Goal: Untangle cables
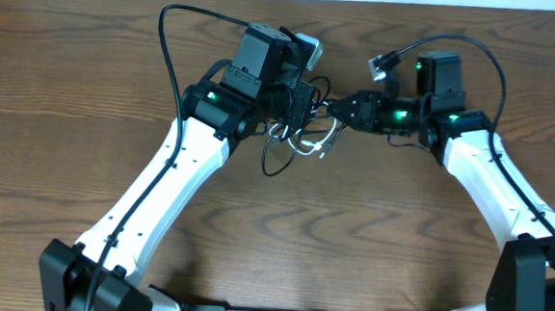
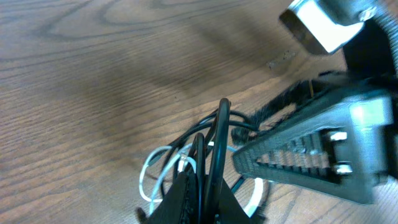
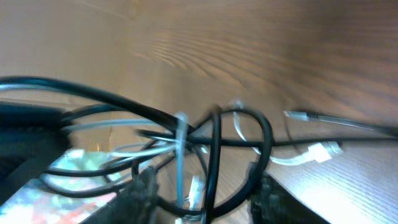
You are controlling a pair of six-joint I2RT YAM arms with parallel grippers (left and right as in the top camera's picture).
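Table: the wooden table [image 1: 89,86] is bare under the tangle, which hangs toward the far side, just left of centre, where both arms can get at it.
Left arm: the left arm [image 1: 160,187] reaches from the near left up to the far middle, so its wrist sits right over the knot.
Right arm: the right arm [image 1: 493,178] comes in from the near right and points left, facing the other arm. This probably lets the two pull against each other.
Left gripper: the left gripper [image 2: 200,190] is clamped tight on strands of the black cable and seems to serve as the anchor that holds the bundle off the wood.
Right gripper: the right gripper [image 3: 205,180] has its fingers partly apart, with a black loop and a white strand running through the gap. Nothing looks pinched. It appears to be lining up on a strand to draw out.
Black cable: the black cable [image 2: 222,121] is thin and glossy. It rises in several tight loops from the left fingers, and one slack loop hangs toward the near side in the air.
White cable: the white cable [image 2: 142,180] is thinner and shorter. It curls through and under the black loops, so the two are not yet separated.
Plug: a small white plug [image 3: 323,149] hangs in the air with the tangle.
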